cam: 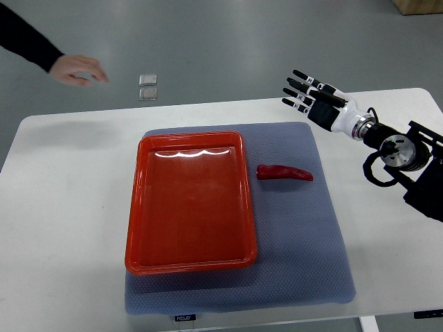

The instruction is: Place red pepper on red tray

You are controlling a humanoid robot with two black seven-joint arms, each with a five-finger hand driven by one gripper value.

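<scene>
Red pepper lies on its side on the grey mat, just beside the right rim of the red tray, not touching it; stem end points toward the tray. You see the right hand raised over the far right corner of the mat, arm entering from the right edge, wrist angled up-left, fingers spread apart and straight, holding nothing. It sits well apart from the pepper. Tray holds nothing. Nothing lies between hand and pepper. Mat rests on the white worktop. Beyond the far edge, a person's hand in a dark sleeve hovers over the floor, near two small square plates on the floor.
</scene>
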